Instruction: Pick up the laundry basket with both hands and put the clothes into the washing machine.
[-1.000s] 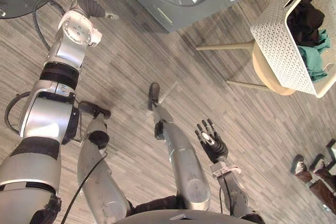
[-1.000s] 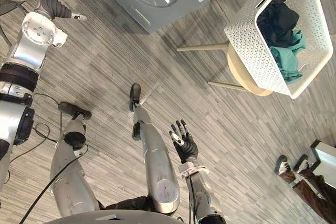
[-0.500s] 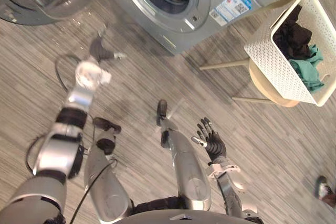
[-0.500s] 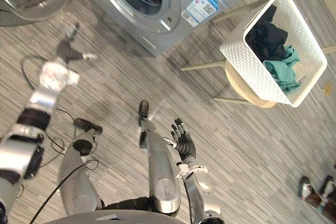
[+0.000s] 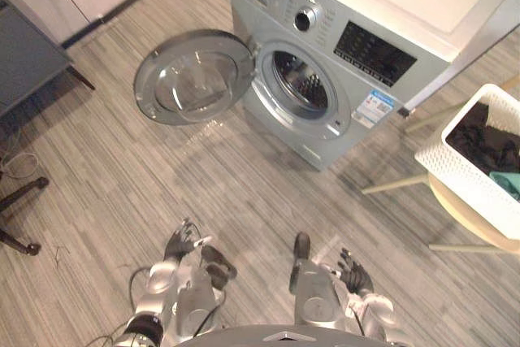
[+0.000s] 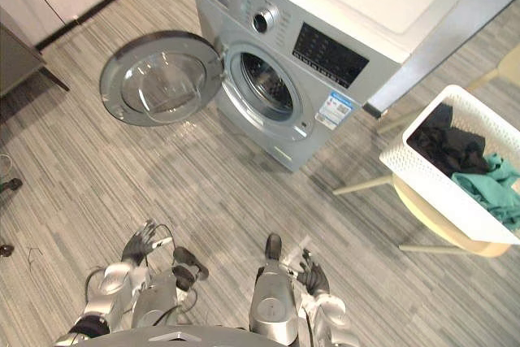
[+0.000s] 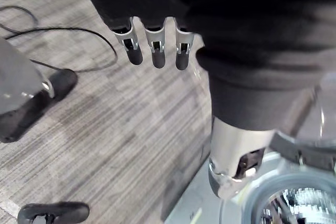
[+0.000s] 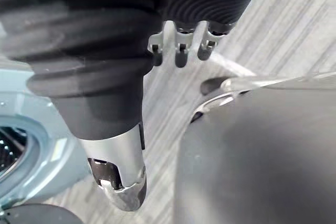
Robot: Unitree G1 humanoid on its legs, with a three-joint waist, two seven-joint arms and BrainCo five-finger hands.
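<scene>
Right eye view | one washing machine [image 6: 313, 79] | one laundry basket [image 6: 439, 188]

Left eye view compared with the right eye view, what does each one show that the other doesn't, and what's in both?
Left eye view: a broad stretch of the dark table, with the basket cut at the edge. Right eye view: more of the basket, its green cloth spread beside black clothes. Both: the washer with its door open, and the left hand and right hand low, fingers straight, holding nothing.
</scene>
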